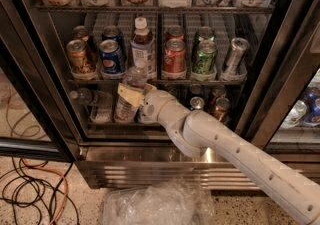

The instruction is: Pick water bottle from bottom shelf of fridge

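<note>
The water bottle [125,106] is small, clear and ribbed, and leans to the right at the front left of the bottom shelf [102,121] of the fridge [150,166]. Its clear cap reaches up to the rack above. My gripper [131,94], with tan fingers [125,93], is shut around the bottle's upper body. My white arm [235,154] reaches in from the lower right through the open door.
Several small cans [220,108] stand on the bottom shelf to the right of my wrist. A clear item [82,96] lies at its left end. The rack above holds soda cans and a white-capped dark bottle [142,44]. A crumpled plastic bag [155,204] and cables [30,189] lie on the floor.
</note>
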Robot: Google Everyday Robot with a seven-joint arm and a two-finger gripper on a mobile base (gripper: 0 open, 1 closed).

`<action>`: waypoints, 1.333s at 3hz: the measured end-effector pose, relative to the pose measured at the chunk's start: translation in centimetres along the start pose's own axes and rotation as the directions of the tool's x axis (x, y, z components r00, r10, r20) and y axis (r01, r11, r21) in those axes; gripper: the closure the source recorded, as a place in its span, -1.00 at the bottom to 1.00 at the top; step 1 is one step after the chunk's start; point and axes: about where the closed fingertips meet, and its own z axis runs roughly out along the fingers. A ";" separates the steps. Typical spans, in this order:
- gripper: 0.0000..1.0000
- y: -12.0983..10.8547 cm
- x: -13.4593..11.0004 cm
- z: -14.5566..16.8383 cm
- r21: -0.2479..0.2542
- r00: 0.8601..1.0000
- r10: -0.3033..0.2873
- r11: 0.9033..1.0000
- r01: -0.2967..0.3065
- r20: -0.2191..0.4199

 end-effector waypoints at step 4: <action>1.00 5.8 -1.8 -9.0 0.052 0.991 0.131 0.990 -0.131 -0.006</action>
